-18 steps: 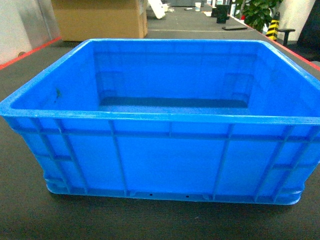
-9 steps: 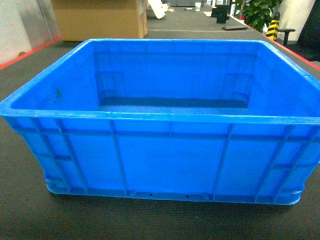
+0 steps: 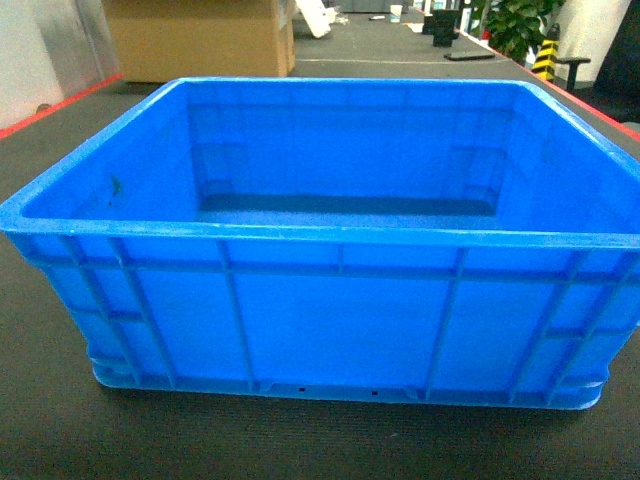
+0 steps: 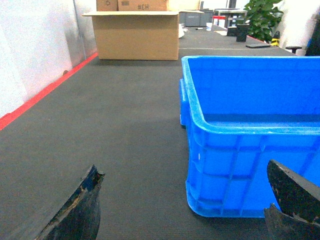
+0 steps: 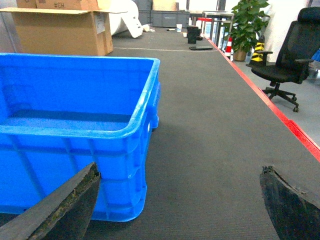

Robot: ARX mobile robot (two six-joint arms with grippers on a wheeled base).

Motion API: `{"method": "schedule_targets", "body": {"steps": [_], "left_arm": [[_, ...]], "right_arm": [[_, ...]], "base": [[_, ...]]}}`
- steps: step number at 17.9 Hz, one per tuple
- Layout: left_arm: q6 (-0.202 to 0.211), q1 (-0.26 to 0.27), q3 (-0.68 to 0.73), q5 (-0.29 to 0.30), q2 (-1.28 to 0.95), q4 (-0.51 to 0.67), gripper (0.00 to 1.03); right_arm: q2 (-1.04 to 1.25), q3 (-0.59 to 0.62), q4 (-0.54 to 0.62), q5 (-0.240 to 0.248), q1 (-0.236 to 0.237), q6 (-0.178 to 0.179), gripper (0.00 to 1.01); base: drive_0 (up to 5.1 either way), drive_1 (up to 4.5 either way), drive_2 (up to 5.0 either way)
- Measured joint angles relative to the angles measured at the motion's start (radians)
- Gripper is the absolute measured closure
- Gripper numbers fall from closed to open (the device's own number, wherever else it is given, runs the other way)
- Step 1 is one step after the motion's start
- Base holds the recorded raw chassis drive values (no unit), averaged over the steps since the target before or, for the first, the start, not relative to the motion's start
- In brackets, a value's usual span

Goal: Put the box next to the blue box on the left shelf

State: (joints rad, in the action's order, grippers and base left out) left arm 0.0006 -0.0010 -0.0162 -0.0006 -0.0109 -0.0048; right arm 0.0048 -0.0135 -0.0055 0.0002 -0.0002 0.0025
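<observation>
The box [image 3: 340, 330], a large blue plastic crate with a thick rim and ribbed walls, stands empty on the dark carpet and fills the head view. Neither gripper shows in that view. In the left wrist view my left gripper [image 4: 185, 170] is open, low over the floor, with the box's [image 4: 240, 165] near left corner just ahead between its fingers. My right gripper [image 5: 180, 169] is open too, beside the box's [image 5: 65, 150] near right corner. Nothing is held. The left shelf and the other blue box are out of view.
A cardboard carton [image 3: 200, 40] stands behind the box at the far left, near a white wall [image 4: 30, 45]. Red floor lines [image 4: 40, 95] [image 5: 280, 117] border the carpet. An office chair [image 5: 290, 60] and a potted plant [image 5: 247, 25] stand at the far right.
</observation>
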Motion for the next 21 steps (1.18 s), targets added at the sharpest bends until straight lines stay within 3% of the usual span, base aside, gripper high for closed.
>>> {"method": "schedule_targets", "body": {"steps": [11,12,13,14,15,16,18,19,21], "left_arm": [[0.000,0.000,0.000,0.000,0.000,0.000,0.05],[-0.010,-0.019,-0.007,-0.052,-0.009,-0.039,0.05],[-0.046,-0.126,-0.047,-0.272,-0.102,-0.119,0.05],[-0.056,-0.146,-0.049,-0.377,-0.135,-0.114,0.05],[-0.065,-0.121,-0.058,-0.412,-0.173,-0.032,0.05],[-0.064,-0.113,-0.076,-0.404,-0.216,0.018,0.05],[-0.052,-0.084,-0.185,-0.312,-0.453,0.204,0.05],[-0.045,-0.067,-0.285,-0.258,-0.608,0.272,0.05],[-0.034,-0.060,-0.499,-0.201,-0.907,0.267,0.05]], "right_arm": [[0.000,0.000,0.000,0.000,0.000,0.000,0.03],[0.000,0.000,0.000,0.000,0.000,0.000,0.03],[0.023,-0.016,-0.066,0.108,0.040,0.006,0.03],[0.131,-0.040,-0.082,0.307,0.145,0.012,0.03],[0.219,-0.043,-0.010,0.436,0.177,0.014,0.03],[0.250,-0.055,0.025,0.450,0.175,0.018,0.03],[0.467,-0.198,0.219,0.380,0.148,0.018,0.03],[0.602,-0.314,0.219,0.311,0.126,0.029,0.03],[0.906,-0.519,0.153,0.181,0.097,0.056,0.03]], "base": [[0.0,0.00,0.0],[0.0,0.00,0.0],[0.0,0.00,0.0],[0.0,0.00,0.0],[0.0,0.00,0.0],[0.0,0.00,0.0],[0.0,0.00,0.0],[0.0,0.00,0.0],[0.0,0.00,0.0]]}}
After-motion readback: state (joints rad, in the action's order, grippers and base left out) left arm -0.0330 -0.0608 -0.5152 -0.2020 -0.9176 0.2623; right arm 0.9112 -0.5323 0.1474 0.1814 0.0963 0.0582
